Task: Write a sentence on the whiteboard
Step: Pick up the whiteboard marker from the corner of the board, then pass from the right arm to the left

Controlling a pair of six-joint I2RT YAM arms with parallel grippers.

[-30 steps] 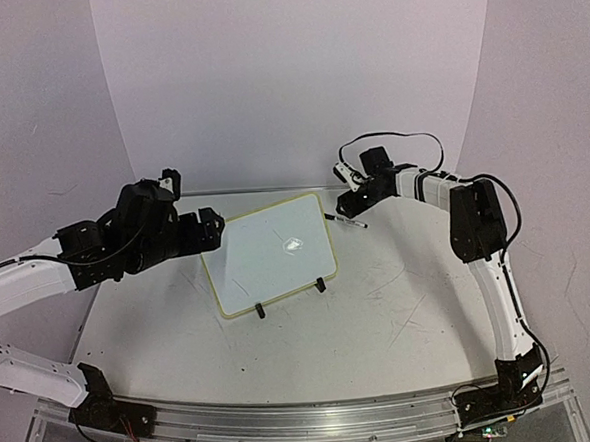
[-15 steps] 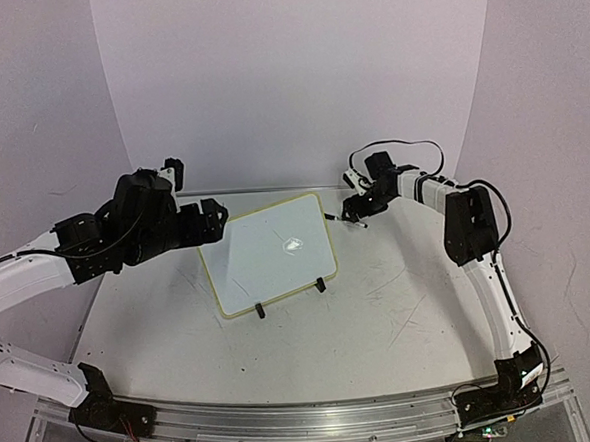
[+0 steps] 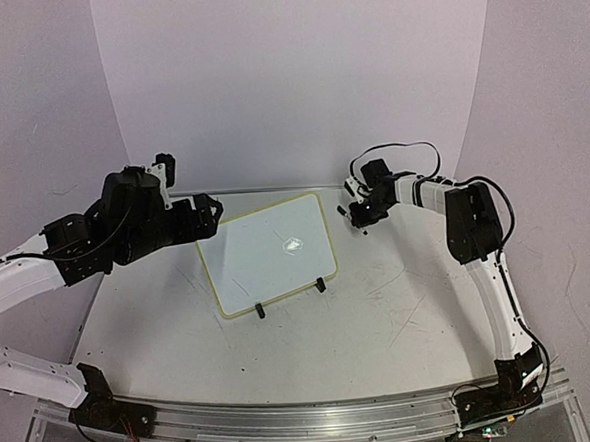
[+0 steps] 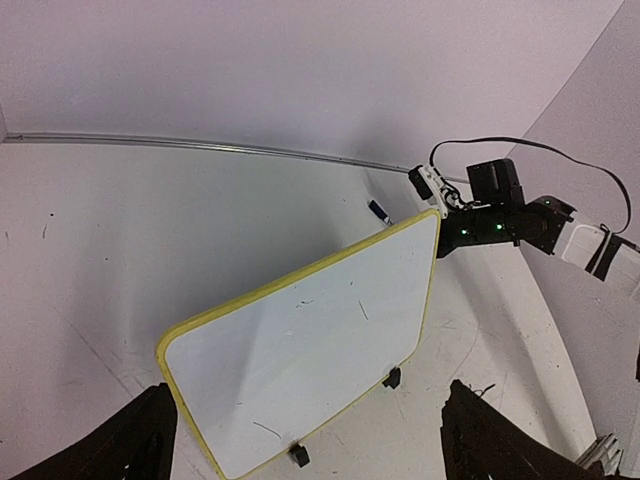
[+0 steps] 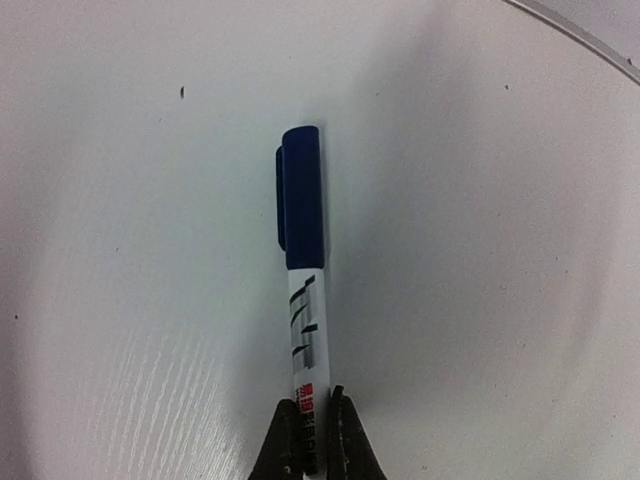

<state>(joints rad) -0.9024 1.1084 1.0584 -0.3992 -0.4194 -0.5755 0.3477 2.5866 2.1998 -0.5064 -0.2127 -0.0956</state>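
Just right of the whiteboard (image 3: pixel 270 255), the right pincer (image 5: pixel 312 440) was clamped on the capped marker (image 5: pixel 303 285), presumably for writing; left of it, the left pincer (image 3: pixel 207 216) gaped, seemingly ready to steady it.

A blue-capped white marker (image 5: pixel 303 290) above a scuffed white table (image 3: pixel 381 316), pale backdrop (image 3: pixel 296 81) behind.

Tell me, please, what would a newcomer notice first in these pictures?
The yellow-green framed whiteboard stands tilted on two black feet in the middle of the table, blank but for faint marks. To its right, the right gripper is shut on the tail of a white marker, blue cap on. The left gripper hangs open by the board's left edge.
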